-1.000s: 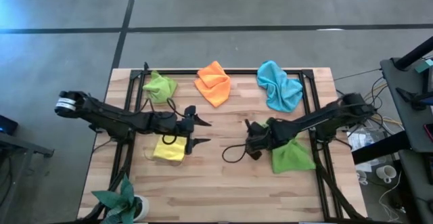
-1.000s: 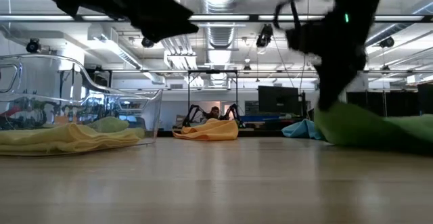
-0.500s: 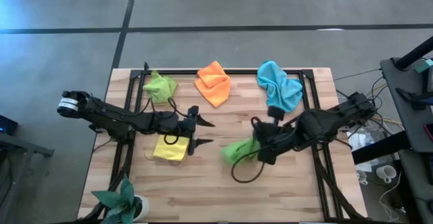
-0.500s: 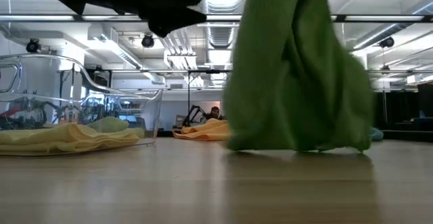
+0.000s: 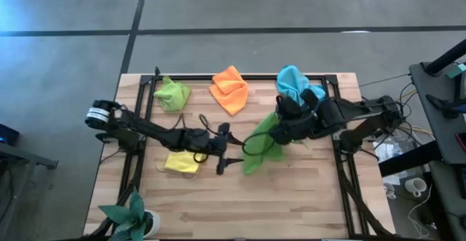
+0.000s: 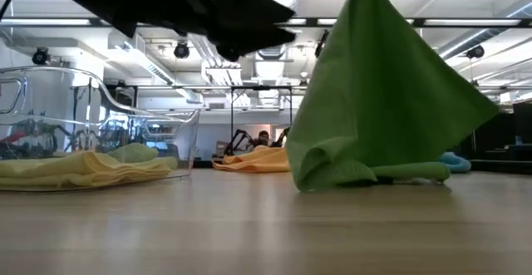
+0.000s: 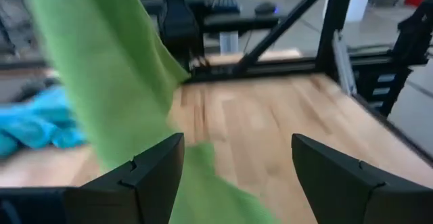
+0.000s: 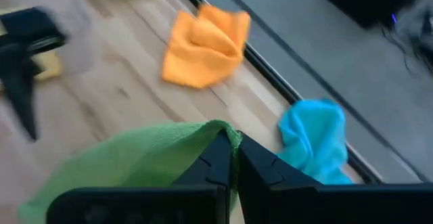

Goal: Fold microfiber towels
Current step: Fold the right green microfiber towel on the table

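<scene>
So the right gripper [image 5: 285,108], right of centre in the high view, has its fingers pressed together on a corner of the darker green towel [image 5: 261,145], which hangs like a tent with its bottom edge dragging on the table [image 5: 291,197]. The left gripper [image 5: 231,145] sits mid-frame with fingers spread wide and empty, aimed at the hanging cloth. The yellow towel [image 5: 180,162] lies just left of it; the lime green towel [image 5: 172,93], orange towel [image 5: 229,89] and light blue towel [image 5: 293,81] line the top edge. My worry: that pinch is just a corner, so it could slip, or the left gripper grabs a bunched fold rather than a clean corner.
</scene>
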